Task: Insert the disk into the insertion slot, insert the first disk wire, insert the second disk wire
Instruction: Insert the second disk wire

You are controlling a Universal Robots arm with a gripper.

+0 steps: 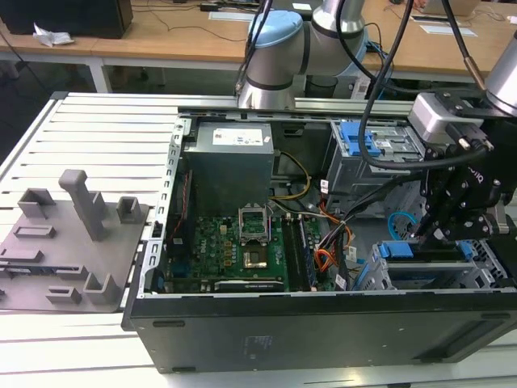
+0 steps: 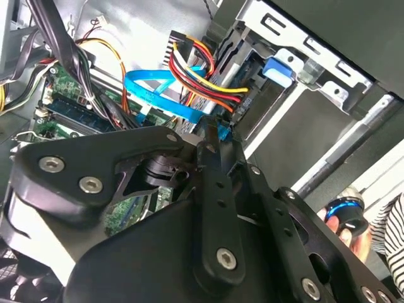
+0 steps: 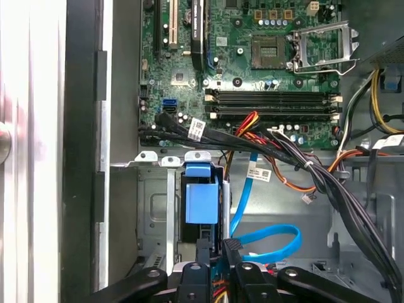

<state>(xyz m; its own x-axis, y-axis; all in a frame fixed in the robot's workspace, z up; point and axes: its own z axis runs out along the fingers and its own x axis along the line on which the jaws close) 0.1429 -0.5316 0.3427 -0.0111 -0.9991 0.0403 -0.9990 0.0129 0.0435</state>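
Disk (image 3: 202, 201) sits on edge inside the insertion slot (image 3: 151, 214), at the exterior view's right and on the near side of the open computer case (image 1: 323, 331). Only its blue carrier end shows above the grey perforated cage. It looks seated, so that step seems done.

The gripper (image 3: 216, 247) hangs just beside the carrier. Its fingers are drawn close together and appear to pinch the black plug end of the blue flat wire (image 3: 271, 243), though the contact itself is partly hidden. In the second wrist view the same wire (image 2: 151, 88) loops away from the fingertips (image 2: 211, 136) towards the motherboard (image 3: 252, 69). A red, yellow and black power lead (image 2: 202, 69) lies right next to it.

By my judgement the wire is light and floppy, a thin ribbon that bends and twists freely, so gripping the ribbon would give no control of the plug. The stiff moulded plug is the place to hold, squarely across its flat faces. The plug is small, smooth plastic and could swivel between the pads. Its socket pins are delicate, so it needs a straight, gentle push and no sideways load
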